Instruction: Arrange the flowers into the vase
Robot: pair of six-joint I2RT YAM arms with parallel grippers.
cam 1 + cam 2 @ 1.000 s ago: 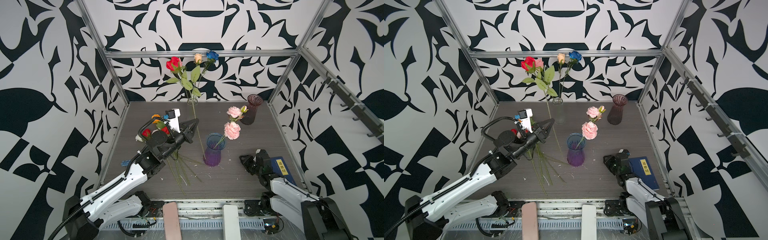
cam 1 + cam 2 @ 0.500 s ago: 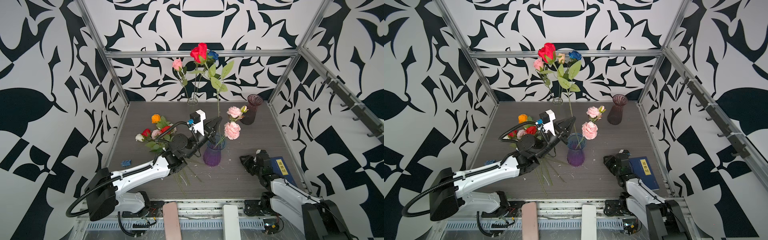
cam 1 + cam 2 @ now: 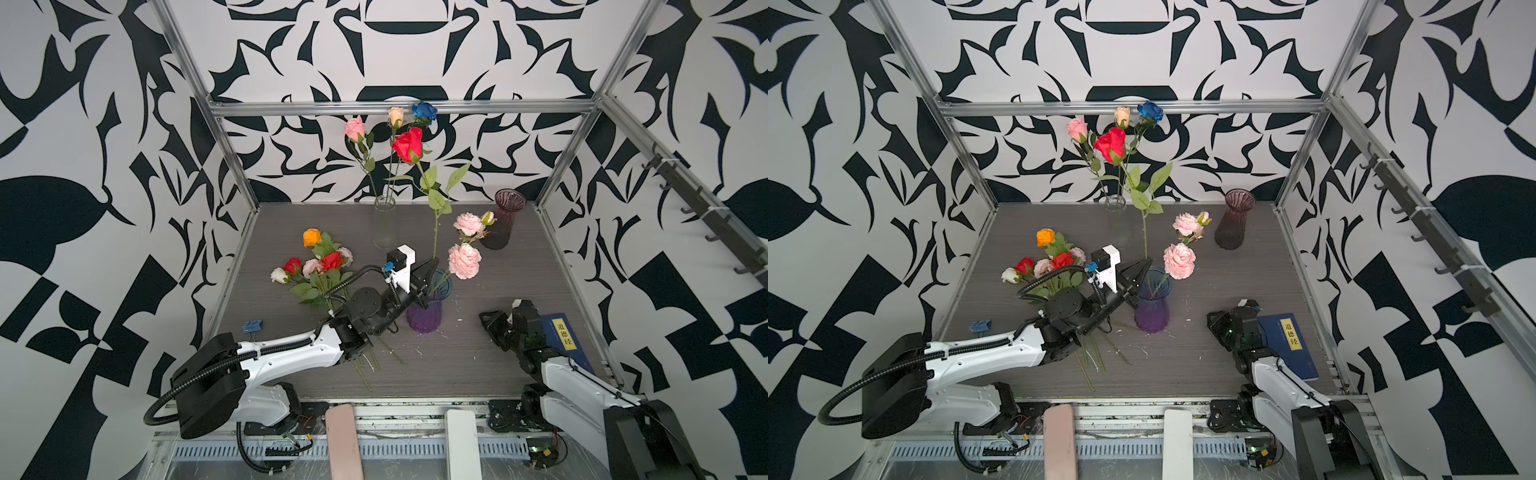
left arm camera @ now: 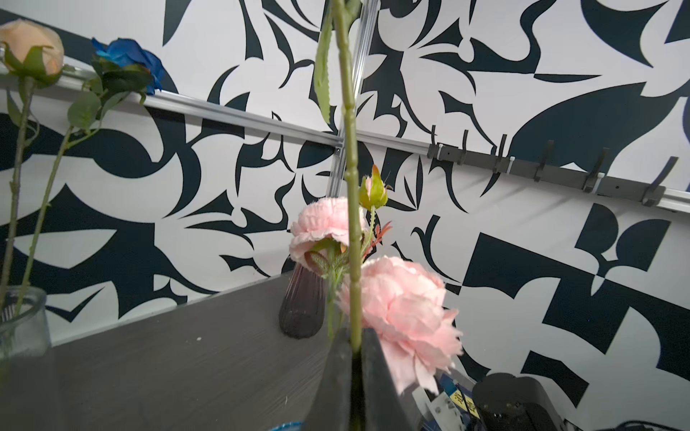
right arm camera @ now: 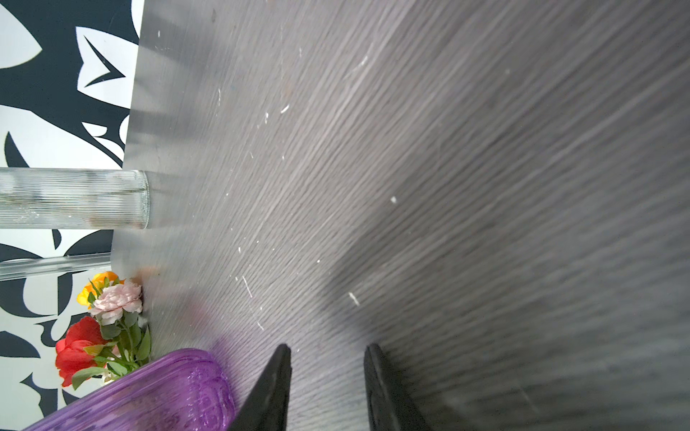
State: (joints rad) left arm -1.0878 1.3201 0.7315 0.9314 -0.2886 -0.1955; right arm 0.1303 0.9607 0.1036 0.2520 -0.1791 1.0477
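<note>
My left gripper point(image 3: 432, 266) point(image 3: 1144, 266) is over the rim of the purple vase point(image 3: 424, 318) point(image 3: 1152, 318), shut on the stem of a red rose point(image 3: 409, 143) point(image 3: 1111, 143). The rose stands upright, its lower stem going down into the vase. The left wrist view shows the green stem point(image 4: 351, 224) rising from between the near-closed fingers point(image 4: 338, 373). Two pink carnations point(image 3: 464, 261) stand in the same vase. More flowers point(image 3: 320, 266) lie in a bunch on the table at the left. My right gripper point(image 3: 486, 320) point(image 5: 328, 350) is open and empty, low at the right of the vase.
A clear glass vase point(image 3: 384, 224) at the back holds pink, cream and blue roses. A dark maroon vase point(image 3: 500, 224) stands back right. A blue book point(image 3: 561, 336) lies by the right arm, and a blue clip point(image 3: 252, 325) lies front left.
My left arm has swung right from the flower bunch to the purple vase with the red rose, then lowered it. The right arm has not moved.
</note>
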